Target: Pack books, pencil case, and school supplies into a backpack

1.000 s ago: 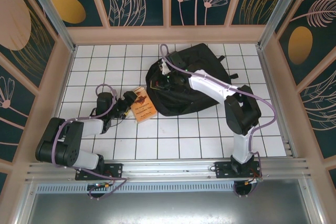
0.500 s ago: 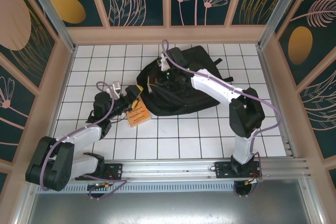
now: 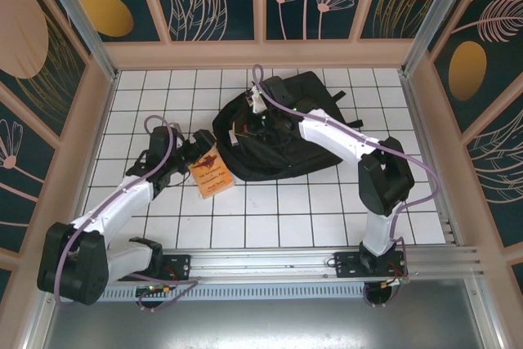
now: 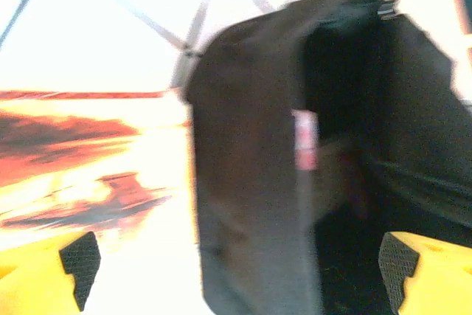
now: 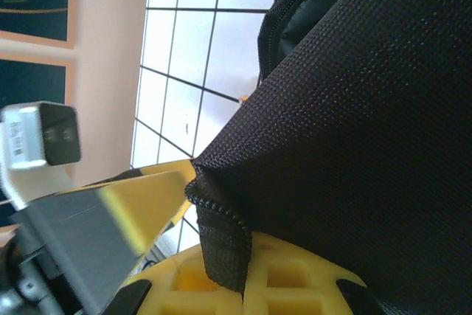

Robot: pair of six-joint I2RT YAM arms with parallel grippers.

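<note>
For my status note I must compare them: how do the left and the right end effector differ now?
The left end effector is wide open; the right end effector is shut. The left grips nothing, next to the orange booklet; the right pinches an edge of the backpack. Both have yellow fingers.

Except on the orange booklet, no word, number or brand can be read. The orange booklet (image 3: 209, 174) on the desk has a few lines of dark print on its cover, under the drawn figure (small in the top view, but legible: "The Adventures of Huckleberry Finn" and "Mark Twain"). In the left wrist view the same cover is a smear of red and orange, with nothing legible. A small pink-and-white tag (image 4: 304, 140) sits on an edge of the backpack (image 4: 243, 197), and it is too blurred to tell whether it bears any lettering.
</note>
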